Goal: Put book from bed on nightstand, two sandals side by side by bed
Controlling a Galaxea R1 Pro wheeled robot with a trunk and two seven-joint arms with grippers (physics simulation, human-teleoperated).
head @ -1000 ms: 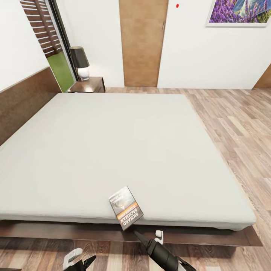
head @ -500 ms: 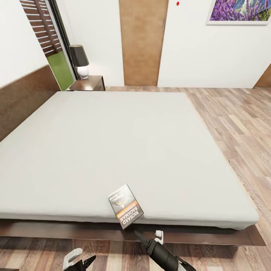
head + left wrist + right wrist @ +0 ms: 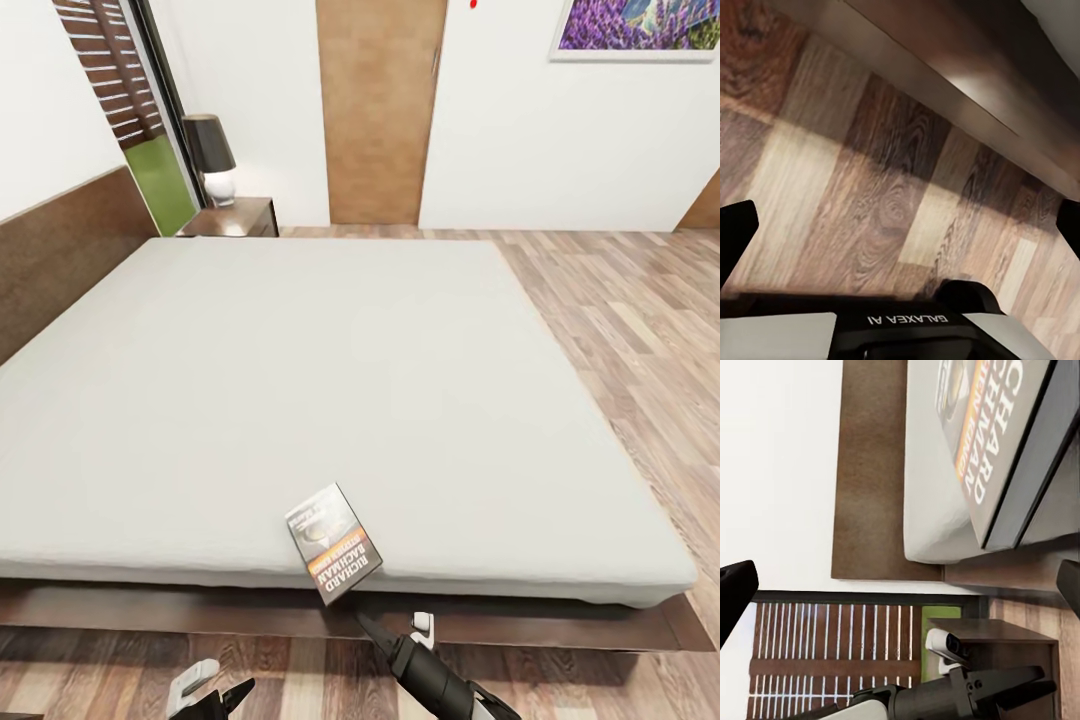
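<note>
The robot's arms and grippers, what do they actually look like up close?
The right gripper has slim black pointed fingers on a glossy black rounded wrist, with a small white block beside it. The left gripper pairs black fingers with a white casing. In the left wrist view, its black body carries white "GALAXEA AI" lettering, shown upside down.

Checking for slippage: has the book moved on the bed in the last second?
No. The book keeps its spot at the bed's near edge; only the camera shifted.

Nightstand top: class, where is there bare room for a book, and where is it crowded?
The nightstand is crowded at its back, where the lamp stands; its front strip toward the bed looks bare. The book lies at the mattress's near edge.
</note>
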